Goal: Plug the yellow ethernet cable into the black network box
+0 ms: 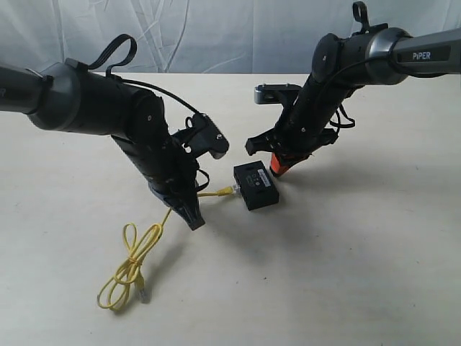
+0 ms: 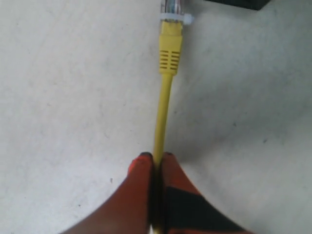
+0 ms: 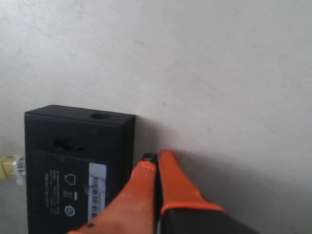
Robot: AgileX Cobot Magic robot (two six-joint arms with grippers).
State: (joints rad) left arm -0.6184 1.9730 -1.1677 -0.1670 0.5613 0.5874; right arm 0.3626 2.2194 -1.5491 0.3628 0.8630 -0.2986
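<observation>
The black network box lies flat on the table, its label facing up. My left gripper is shut on the yellow ethernet cable a short way behind its yellow boot. The clear plug points at the box's left side, very close to it; contact is unclear. The rest of the cable trails into tied loops at the front left. My right gripper is shut with nothing between its fingers, its tips resting against the box's right side.
A silver and black camera mount sits on the right arm behind the box. A white cloth backdrop hangs beyond the far edge of the cream table.
</observation>
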